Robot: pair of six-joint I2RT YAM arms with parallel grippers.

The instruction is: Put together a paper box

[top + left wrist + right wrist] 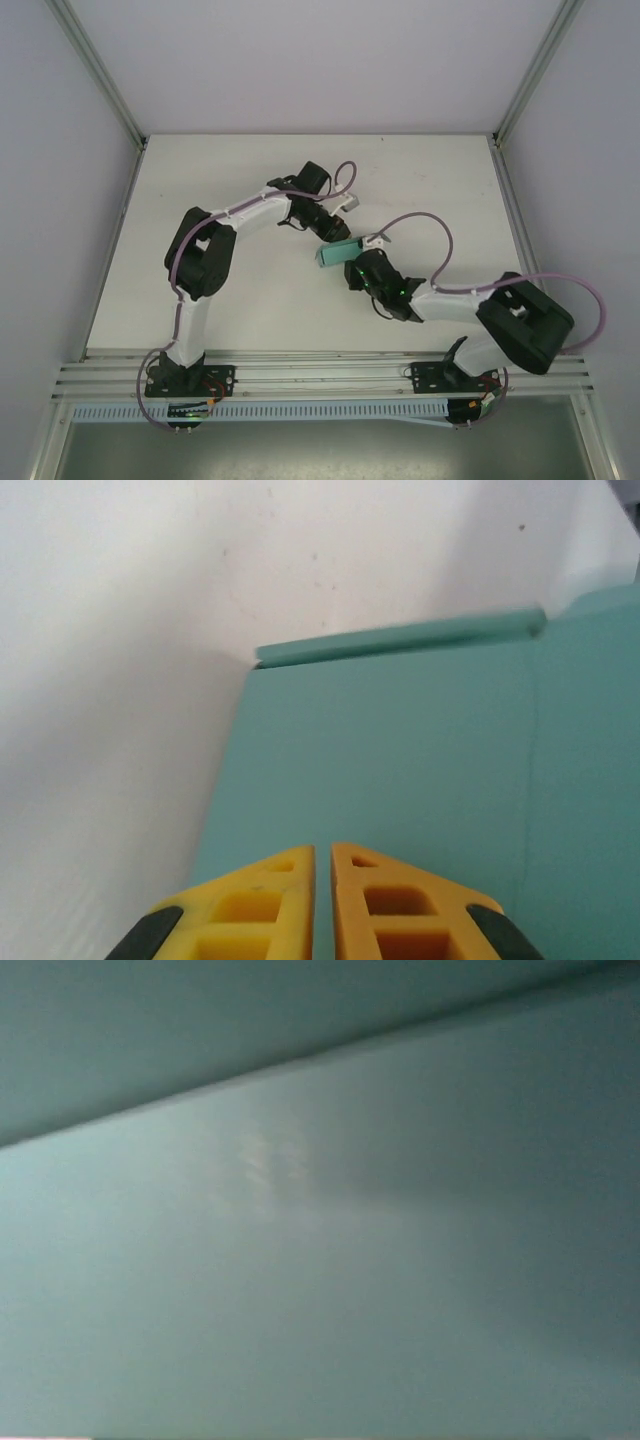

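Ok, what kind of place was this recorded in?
Likely a lab robot cell: white table framed by aluminium rails, blank white walls, two bolted-down arms working a teal paper box.

The plain white table (430, 180) has the teal paper box (335, 254) near its middle; contact with the surface is unclear.
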